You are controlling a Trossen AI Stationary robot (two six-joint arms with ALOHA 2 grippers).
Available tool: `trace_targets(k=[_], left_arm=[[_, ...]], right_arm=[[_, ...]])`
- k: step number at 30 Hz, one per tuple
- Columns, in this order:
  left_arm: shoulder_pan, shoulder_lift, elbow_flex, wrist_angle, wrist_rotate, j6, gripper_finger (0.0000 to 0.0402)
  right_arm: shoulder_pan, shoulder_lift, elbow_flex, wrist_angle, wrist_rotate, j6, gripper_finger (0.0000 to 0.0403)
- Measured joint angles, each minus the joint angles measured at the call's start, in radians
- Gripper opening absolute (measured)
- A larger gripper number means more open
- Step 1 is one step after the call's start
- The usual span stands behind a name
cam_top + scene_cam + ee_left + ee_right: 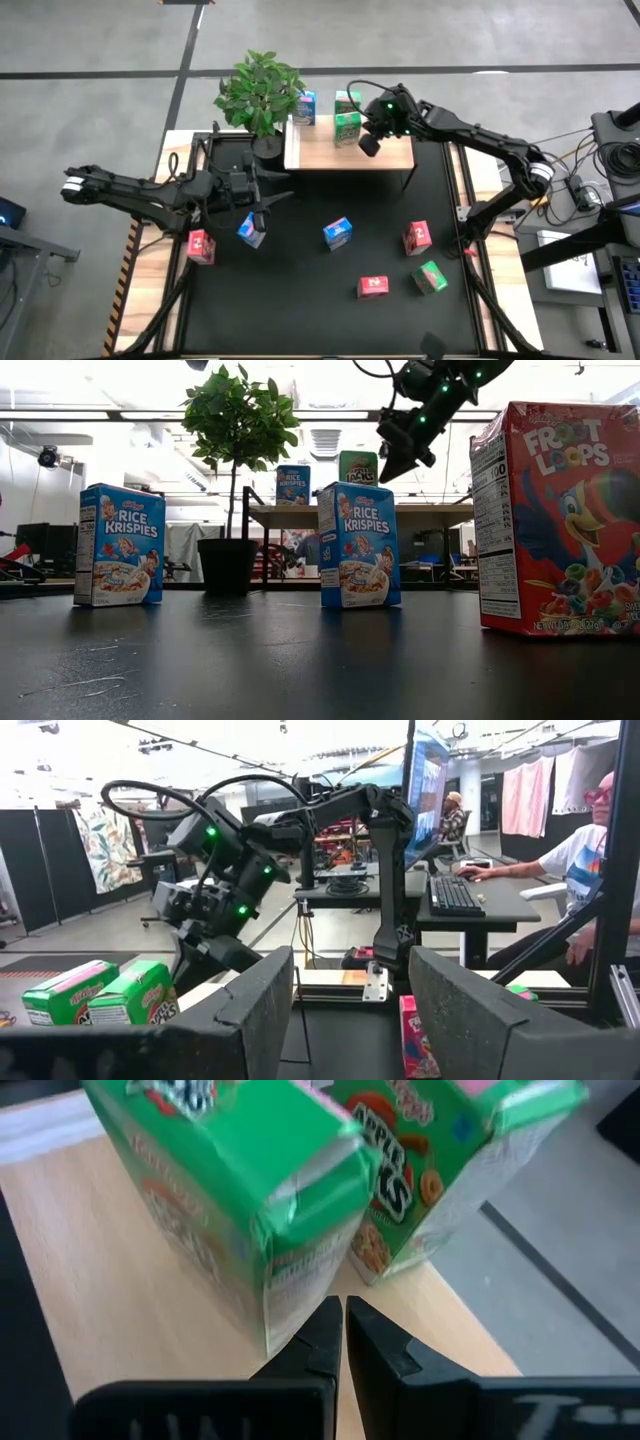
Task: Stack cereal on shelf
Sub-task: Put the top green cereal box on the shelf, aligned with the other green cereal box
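The light wooden shelf (pixel 385 153) stands at the table's far edge. On it are a blue cereal box (pixel 304 107) and two green ones (pixel 347 100) (pixel 346 128). My right gripper (pixel 369 143) hovers shut over the shelf, just right of the nearer green box (pixel 260 1210), also seen in the low view (pixel 398 466). My left gripper (pixel 264 208) is raised and open with nothing between its fingers (pixel 250 1015); it is over a blue box (pixel 250 231) that stands on the table. My right gripper's shut fingertips (pixel 330 1320) point slanting down at the shelf top, right beside the nearer green box's lower corner (pixel 285 1325). I cannot tell whether they touch the box.
A potted plant (pixel 260 90) stands left of the shelf. Loose boxes stand on the black mat: red (pixel 200 245), blue (pixel 338 233), blue, red (pixel 417 238), red (pixel 373 287), green (pixel 430 277). A person (pixel 590 850) sits at a desk beyond the table.
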Motion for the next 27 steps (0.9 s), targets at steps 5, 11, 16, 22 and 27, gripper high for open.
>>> trace_targets(k=[5, 11, 16, 22, 27], left_arm=[[0.0, 0.001, 0.0, -0.003, 0.0, 0.0, 0.0184], [0.0, 0.014, 0.0, -0.008, 0.0, -0.002, 0.0184], [0.0, 0.021, 0.0, -0.042, 0.0, -0.012, 0.0184], [0.0, 0.036, -0.002, -0.053, 0.0, 0.004, 0.0184], [0.0, 0.049, -0.003, -0.055, 0.0, 0.031, 0.0184]], right_arm=[[0.013, -0.003, 0.0, -0.002, -0.001, 0.01, 0.0009], [0.026, -0.01, 0.0, -0.011, 0.0, 0.012, 0.0009], [0.026, -0.073, 0.006, -0.076, 0.009, 0.01, 0.0009], [0.051, -0.161, -0.001, 0.069, -0.001, 0.014, 0.0009], [0.062, -0.124, -0.017, 0.286, -0.121, 0.008, 0.0009]])
